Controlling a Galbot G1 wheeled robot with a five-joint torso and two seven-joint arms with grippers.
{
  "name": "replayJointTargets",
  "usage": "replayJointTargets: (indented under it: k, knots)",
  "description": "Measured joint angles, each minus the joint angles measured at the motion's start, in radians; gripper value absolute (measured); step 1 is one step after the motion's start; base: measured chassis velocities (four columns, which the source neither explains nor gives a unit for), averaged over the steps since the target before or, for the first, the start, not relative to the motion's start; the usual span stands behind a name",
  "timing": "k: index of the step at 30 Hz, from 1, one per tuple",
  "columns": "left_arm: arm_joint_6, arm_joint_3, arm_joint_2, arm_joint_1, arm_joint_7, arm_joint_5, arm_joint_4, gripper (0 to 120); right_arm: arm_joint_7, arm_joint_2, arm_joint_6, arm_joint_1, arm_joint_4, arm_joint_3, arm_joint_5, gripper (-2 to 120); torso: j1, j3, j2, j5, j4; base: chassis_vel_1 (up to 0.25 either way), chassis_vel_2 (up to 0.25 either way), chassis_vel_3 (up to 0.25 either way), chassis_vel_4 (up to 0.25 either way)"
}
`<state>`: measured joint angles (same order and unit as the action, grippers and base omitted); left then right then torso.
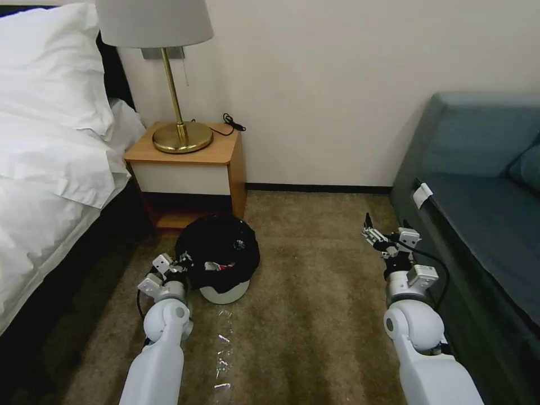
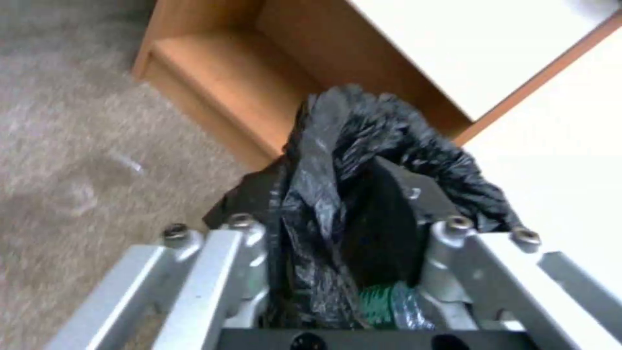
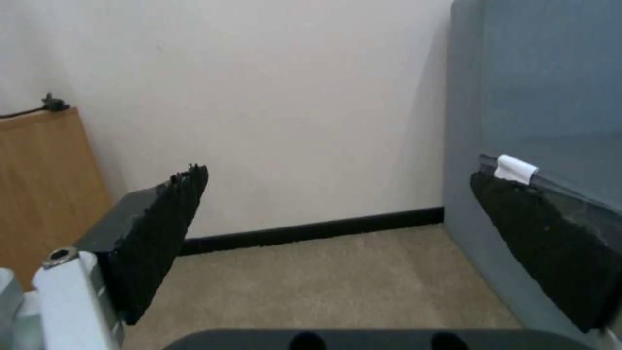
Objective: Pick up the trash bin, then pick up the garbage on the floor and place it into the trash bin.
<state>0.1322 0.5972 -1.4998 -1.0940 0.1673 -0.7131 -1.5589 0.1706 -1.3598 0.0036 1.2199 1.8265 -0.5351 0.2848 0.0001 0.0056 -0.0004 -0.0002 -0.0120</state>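
Note:
The trash bin (image 1: 225, 292) is a small white tub with a black bag liner (image 1: 219, 244) bunched over its top. It sits in front of the nightstand. My left gripper (image 1: 188, 264) is opening at the bin's rim and liner. In the left wrist view the crumpled black liner (image 2: 350, 146) lies between the left gripper's opening fingers. A red-and-white scrap of garbage (image 1: 220, 266) shows at the bag's mouth. A clear, shiny piece of garbage (image 1: 223, 354) lies on the carpet beside my left forearm. My right gripper (image 1: 387, 233) hangs open over bare carpet by the sofa, and the right gripper (image 3: 350, 228) holds nothing.
A wooden nightstand (image 1: 188, 169) with a brass lamp (image 1: 181, 135) stands against the wall behind the bin. A bed (image 1: 50, 169) runs along the left and a blue-grey sofa (image 1: 484, 197) along the right. Tan carpet (image 1: 315, 292) lies open between them.

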Motion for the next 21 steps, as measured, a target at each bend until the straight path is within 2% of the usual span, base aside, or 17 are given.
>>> replayJointTargets:
  k: [2,5,6,7,8,9,10,11,14,17,19,21]
  knots:
    - [0.000,-0.001,0.000,-0.002,-0.004,0.013,-0.010,45,-0.001,0.000,0.010,0.002,-0.004,-0.001,-0.005,100,0.000,0.000,0.000,0.0000,0.0000,0.000,0.000,0.000,0.000]
    - [-0.004,-0.007,0.004,-0.019,-0.029,0.083,-0.057,63,-0.009,0.001,0.063,0.015,-0.019,-0.024,-0.017,100,0.000,0.000,0.000,0.0000,-0.0001,0.000,0.000,0.000,0.000]
    - [-0.004,-0.007,0.004,-0.019,-0.029,0.083,-0.057,63,-0.009,0.001,0.063,0.015,-0.019,-0.024,-0.017,100,0.000,0.000,0.000,0.0000,-0.0001,0.000,0.000,0.000,0.000]
    - [-0.004,-0.009,0.007,-0.029,-0.038,0.123,-0.082,67,-0.010,0.001,0.080,0.017,-0.022,-0.035,-0.026,100,0.000,0.000,0.000,0.0001,-0.0002,0.000,0.000,0.000,0.000]
    - [-0.009,-0.010,0.015,-0.045,-0.059,0.204,-0.126,73,-0.011,0.002,0.107,0.017,-0.025,-0.056,-0.053,100,0.000,0.000,0.000,0.0000,-0.0001,0.000,0.000,0.000,0.000]
    - [-0.009,-0.010,0.015,-0.045,-0.059,0.204,-0.126,73,-0.011,0.002,0.107,0.017,-0.025,-0.056,-0.053,100,0.000,0.000,0.000,0.0000,-0.0001,0.000,0.000,0.000,0.000]
    - [-0.012,-0.013,0.027,-0.059,-0.075,0.275,-0.173,80,-0.009,0.002,0.130,0.014,-0.029,-0.074,-0.080,100,0.000,0.000,0.000,0.0001,-0.0001,0.000,0.000,0.000,0.000]
    - [-0.012,-0.013,0.027,-0.059,-0.075,0.275,-0.173,80,-0.009,0.002,0.130,0.014,-0.029,-0.074,-0.080,100,0.000,0.000,0.000,0.0001,-0.0001,0.000,0.000,0.000,0.000]
    - [-0.007,-0.017,0.061,-0.077,-0.091,0.419,-0.263,95,-0.012,-0.001,0.177,0.025,-0.030,-0.117,-0.132,100,0.000,0.000,0.000,0.0001,0.0000,0.000,0.000,0.000,0.000]
    - [-0.003,-0.019,0.073,-0.081,-0.093,0.450,-0.282,97,-0.016,-0.002,0.189,0.035,-0.030,-0.128,-0.143,100,0.000,0.000,0.000,0.0001,-0.0001,0.000,0.000,0.000,0.000]
    - [0.004,-0.027,0.110,-0.093,-0.093,0.474,-0.313,99,-0.037,-0.006,0.225,0.071,-0.028,-0.154,-0.159,100,0.000,0.000,0.000,0.0001,-0.0003,0.000,0.000,0.000,0.000]
    - [0.006,-0.027,0.126,-0.101,-0.095,0.477,-0.321,99,-0.046,-0.008,0.244,0.086,-0.029,-0.165,-0.166,100,0.000,0.000,0.000,0.0000,-0.0002,0.000,0.000,0.000,0.000]
